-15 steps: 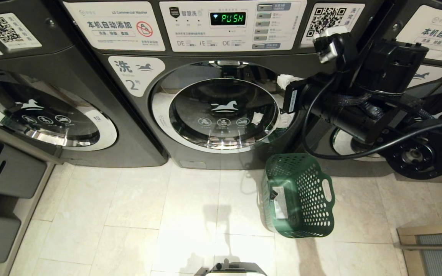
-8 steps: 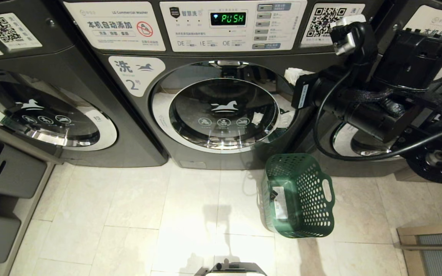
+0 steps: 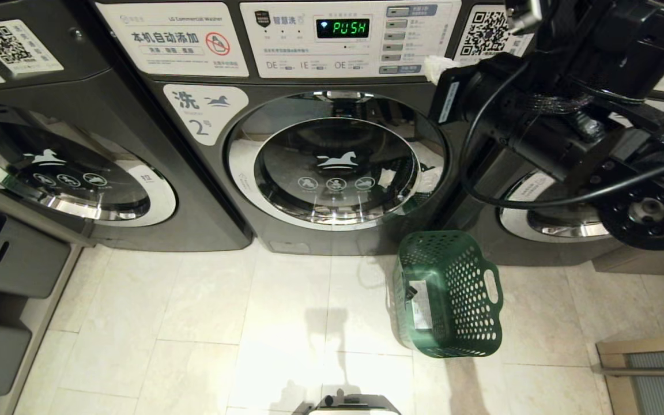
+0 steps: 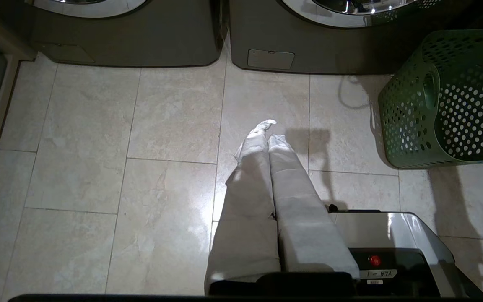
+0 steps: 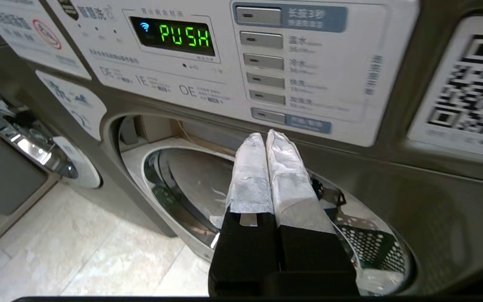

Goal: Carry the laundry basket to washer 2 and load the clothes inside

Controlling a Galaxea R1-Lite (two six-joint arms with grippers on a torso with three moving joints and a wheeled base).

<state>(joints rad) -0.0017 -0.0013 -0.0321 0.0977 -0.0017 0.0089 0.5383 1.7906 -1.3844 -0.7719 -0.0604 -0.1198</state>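
While the round glass door point(image 3: 336, 167) of washer 2 point(image 3: 286, 115) sits flush in its chrome rim, the right gripper point(image 5: 266, 136) is raised to the machine's upper right, its white-wrapped fingers pressed together on nothing and their tips near the lowest button point(image 5: 266, 114) of the control panel point(image 3: 340, 37), whose display point(image 3: 342, 27) reads PUSH. On the pale tiled floor point(image 3: 193, 323), the laundry basket point(image 3: 450, 294) stands upright just in front of the washer's lower right corner, its white-stickered base visible through the open top; no clothes show. Open tile stretches left of the basket, as far as the grey units point(image 3: 3, 276) at the left edge. Low over that floor near the robot's base point(image 4: 392, 247), the left gripper point(image 4: 268, 132) hangs, fingers together and empty, well apart from the basket.
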